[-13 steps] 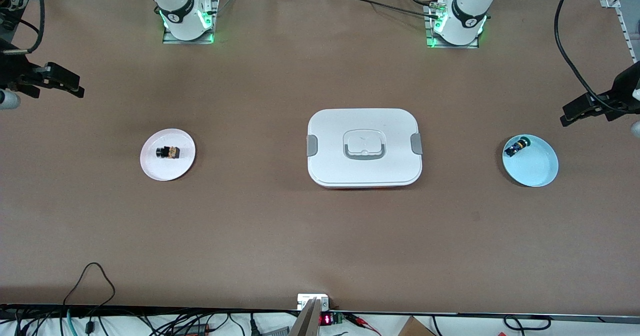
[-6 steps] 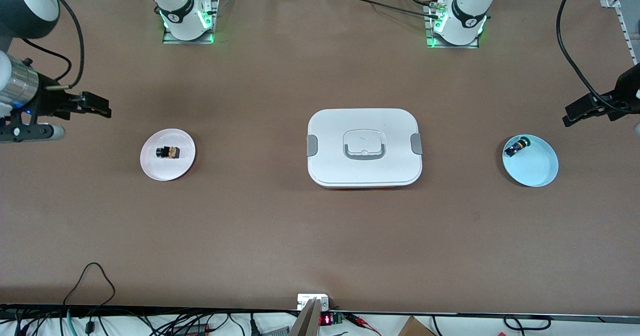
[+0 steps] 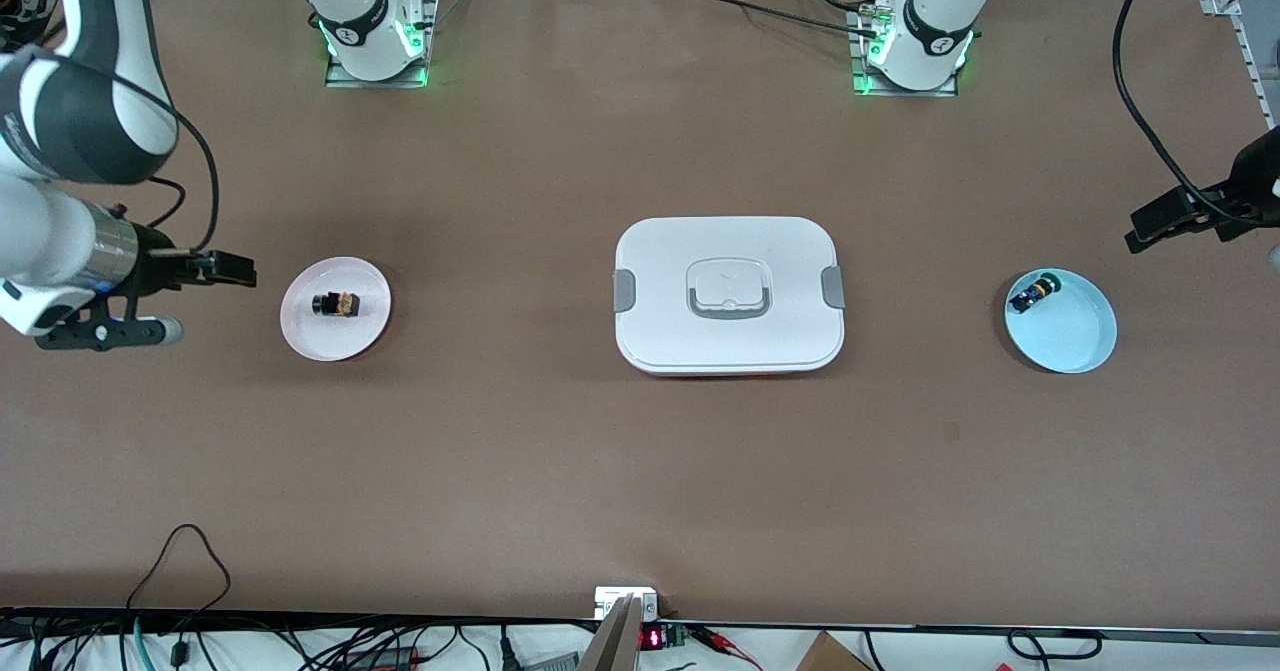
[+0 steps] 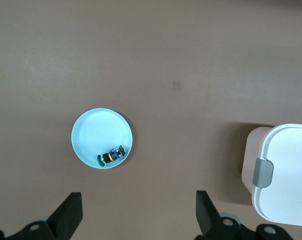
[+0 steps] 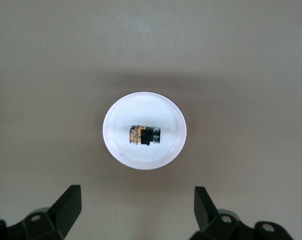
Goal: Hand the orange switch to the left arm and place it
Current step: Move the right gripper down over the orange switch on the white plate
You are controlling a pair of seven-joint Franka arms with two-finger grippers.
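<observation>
The orange switch (image 3: pixel 337 303) lies on a pink plate (image 3: pixel 335 336) toward the right arm's end of the worktop, the right tool (image 3: pixel 228 270) spread wide above the worktop beside the plate, while the left tool (image 3: pixel 1160 221), also spread, waits near the blue plate (image 3: pixel 1070 336).

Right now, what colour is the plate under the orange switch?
Pale pink plate, seen best in the right wrist view.

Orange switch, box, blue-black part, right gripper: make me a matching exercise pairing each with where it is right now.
Things:
1. orange switch
2. box
3. blue-black part
4. right gripper

Places:
A. on the light blue plate
B. mid-table, between the two plates
C. beside the pink plate, at the right arm's end, jaws open
D. on the pink plate

Pairs: 1-D, 2-B, 3-A, 4-C
</observation>
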